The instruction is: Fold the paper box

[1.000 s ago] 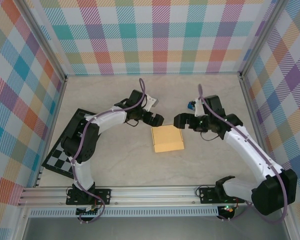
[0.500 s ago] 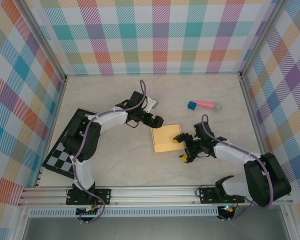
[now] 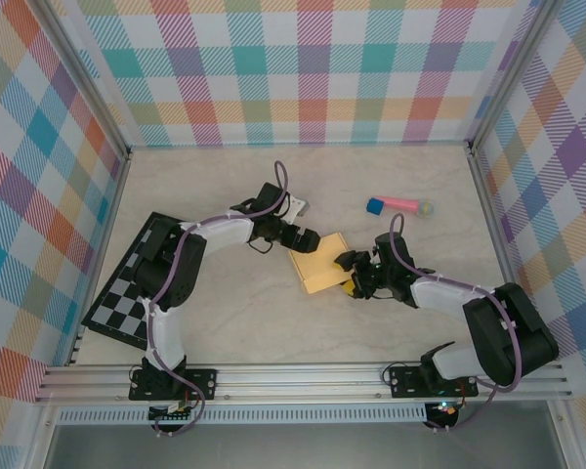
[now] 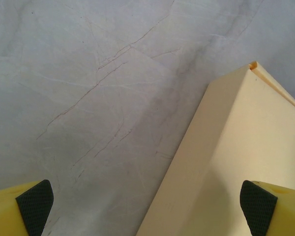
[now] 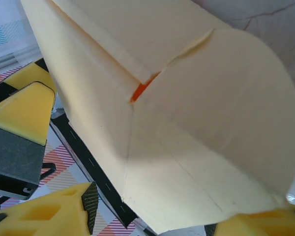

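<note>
Your right gripper [image 3: 348, 274] has dropped from up near the pink stick with the blue end [image 3: 398, 204] to the right edge of the yellow-orange thin card paper box [image 3: 317, 262]. Its jaws have narrowed from wide open. In the right wrist view they stand apart around a rounded flap, with a gap showing between one black pad [image 5: 91, 204] and the card, so nothing is pinched yet. The box lies mid-table on the pale marbled tabletop [image 3: 225, 322]. It has turned from square to skewed, and its far-left corner now sits against your left gripper [image 3: 303, 237]. That gripper has barely moved and its jaws are spread wide, with the box's long edge running between them in the left wrist view. The box looks largely formed, with that flap still loose. You probably need the left side as a stop while you tuck it, or the card may slide again.
</note>
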### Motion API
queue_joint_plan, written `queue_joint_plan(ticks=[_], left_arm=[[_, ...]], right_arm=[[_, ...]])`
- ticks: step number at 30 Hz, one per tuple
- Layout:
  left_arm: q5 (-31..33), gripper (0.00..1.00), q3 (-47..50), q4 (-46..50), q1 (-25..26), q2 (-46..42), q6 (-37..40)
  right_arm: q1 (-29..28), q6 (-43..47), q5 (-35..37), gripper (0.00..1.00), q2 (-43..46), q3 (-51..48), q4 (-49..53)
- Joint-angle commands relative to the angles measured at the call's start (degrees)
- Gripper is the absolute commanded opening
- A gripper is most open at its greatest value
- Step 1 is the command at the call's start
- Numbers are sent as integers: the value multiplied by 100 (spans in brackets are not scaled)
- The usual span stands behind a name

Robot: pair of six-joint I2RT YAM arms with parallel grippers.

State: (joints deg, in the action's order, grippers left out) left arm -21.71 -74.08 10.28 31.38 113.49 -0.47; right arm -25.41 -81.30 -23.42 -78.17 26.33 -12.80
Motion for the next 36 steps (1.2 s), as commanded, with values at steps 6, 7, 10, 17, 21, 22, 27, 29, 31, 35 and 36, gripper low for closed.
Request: queue_joint_plan(ticks=[6, 7, 10, 17, 21, 22, 27, 29, 31, 35, 36], left_arm=[[-207, 99, 189, -195, 53, -129, -310], [-185, 99, 224, -165, 53, -160, -287], [-198, 99, 244, -26, 53, -211, -268], [-351, 99, 364, 44, 44, -286, -443], [-326, 100, 434, 126, 40, -366, -572], [-312, 100, 468, 155, 29, -409, -594], [-605, 100, 686, 148, -153, -642, -755], [-809, 100, 774, 54, -238, -679, -939], [-943, 100, 919, -187, -313, -726, -1267], [-928, 100, 1254, -691, -353, -859, -1795], [-906, 100, 1289, -706, -357, -876, -1826]], right_arm=[[-27, 297, 19, 42, -232, 60, -123], [-28, 298, -12, 41, -309, 91, -134], [-27, 393, -126, 34, -501, 250, -112], [-12, 870, -136, 24, -693, 624, 249], [27, 1177, -142, 23, -786, 794, 418], [27, 1318, -133, 23, -787, 881, 552], [27, 1899, -184, 25, -834, 1219, 832], [27, 2048, -198, 24, -872, 1277, 846], [25, 2142, -185, 25, -933, 1288, 789], [40, 2221, -259, 26, -1182, 1290, 637], [39, 2223, -302, 26, -1259, 1299, 567]])
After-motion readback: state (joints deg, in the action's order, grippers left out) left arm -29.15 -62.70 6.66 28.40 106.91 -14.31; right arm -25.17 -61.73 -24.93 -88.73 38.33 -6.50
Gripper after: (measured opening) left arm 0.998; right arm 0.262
